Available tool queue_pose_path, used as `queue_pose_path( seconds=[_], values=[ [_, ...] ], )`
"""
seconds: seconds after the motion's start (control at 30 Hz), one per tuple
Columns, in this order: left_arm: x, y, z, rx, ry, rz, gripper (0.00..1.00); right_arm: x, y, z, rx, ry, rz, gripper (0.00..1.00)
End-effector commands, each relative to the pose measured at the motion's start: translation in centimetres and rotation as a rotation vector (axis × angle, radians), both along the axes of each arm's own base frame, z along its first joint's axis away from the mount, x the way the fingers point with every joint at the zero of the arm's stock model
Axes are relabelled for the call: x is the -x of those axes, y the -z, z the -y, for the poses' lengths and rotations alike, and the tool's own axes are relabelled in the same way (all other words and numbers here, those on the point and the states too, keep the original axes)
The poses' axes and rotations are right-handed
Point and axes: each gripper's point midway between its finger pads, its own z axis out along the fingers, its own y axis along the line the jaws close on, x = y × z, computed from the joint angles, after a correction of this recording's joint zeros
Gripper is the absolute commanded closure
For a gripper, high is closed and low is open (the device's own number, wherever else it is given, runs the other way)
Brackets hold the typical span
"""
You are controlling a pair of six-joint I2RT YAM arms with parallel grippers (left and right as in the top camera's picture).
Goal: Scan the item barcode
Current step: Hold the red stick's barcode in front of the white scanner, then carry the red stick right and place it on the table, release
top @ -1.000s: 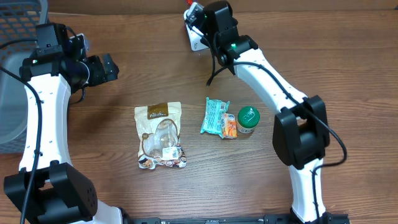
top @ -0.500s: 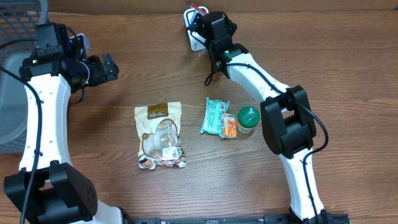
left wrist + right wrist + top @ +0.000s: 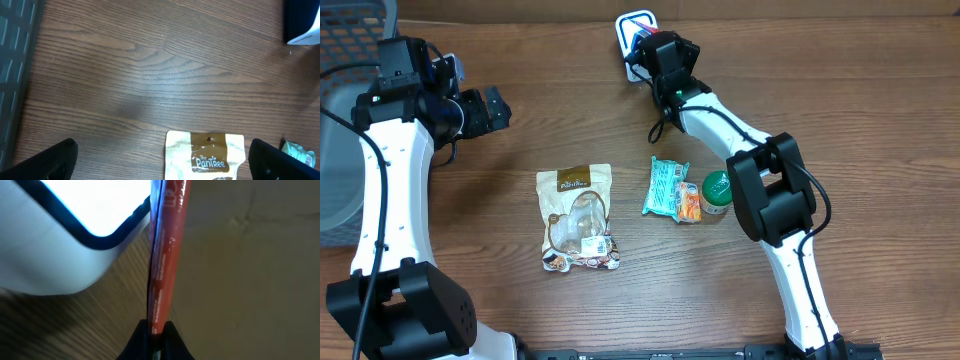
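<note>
My right gripper (image 3: pixel 155 336) is clenched on the near edge of a thin red packet (image 3: pixel 162 250). The packet runs straight out from my fingertips and shows edge-on to the wrist camera. The white scanner (image 3: pixel 70 235), with its dark rim and bright window, lies just beside the packet's flat face, to the left of my grip. I cannot tell whether they touch. I judge the coming move turns on that facing: the barcode side must sit square to the window. My left gripper (image 3: pixel 492 107) hangs released, well apart across the desk (image 3: pixel 880 120), so my right arm is the nearer one.
</note>
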Motion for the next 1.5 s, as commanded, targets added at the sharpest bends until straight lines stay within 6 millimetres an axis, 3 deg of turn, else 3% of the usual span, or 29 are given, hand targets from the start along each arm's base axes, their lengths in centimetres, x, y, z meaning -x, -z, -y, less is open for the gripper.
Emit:
queue_pose_path(
  seconds=[0.0, 0.67, 0.77, 0.83, 0.97, 1.07, 1.2, 1.37, 1.47],
  values=[
    [0.0, 0.0, -0.1, -0.004, -0.011, -0.003, 0.0, 0.0, -0.6, -0.1, 0.026, 0.018, 0.022, 0.96],
    [0.0, 0.0, -0.1, -0.004, -0.01, -0.003, 0.0, 0.5, -2.0, -0.5, 0.063, 0.035, 0.044, 0.96],
    [0.0, 0.0, -0.1, -0.004, -0.01, -0.002, 0.0, 1.0, -3.8, -0.6, -0.002, 0.045, 0.043, 0.96],
    [0.0, 0.0, -0.1, -0.004, -0.01, -0.002, 0.0, 1.5, -6.3, -0.3, -0.059, 0.071, 0.066, 0.96],
    [0.0, 0.0, -0.1, -0.004, -0.01, -0.002, 0.0, 3.3, -12.3, 0.6, -0.215, 0.132, 0.121, 0.96],
    [0.0, 0.0, -0.1, -0.004, -0.01, -0.002, 0.0, 5.7, -16.1, 1.6, -0.317, 0.174, 0.118, 0.96],
    [0.0, 0.0, -0.1, -0.004, -0.01, -0.003, 0.0, 9.0, -19.4, 3.6, -0.476, 0.235, 0.08, 0.96],
    [0.0, 0.0, -0.1, -0.004, -0.01, -0.003, 0.0, 12.9, -19.9, 6.4, -0.711, 0.305, -0.083, 0.96],
    [0.0, 0.0, -0.1, -0.004, -0.01, -0.003, 0.0, 15.0, -18.1, 8.8, -0.828, 0.39, -0.237, 0.96]
  ],
)
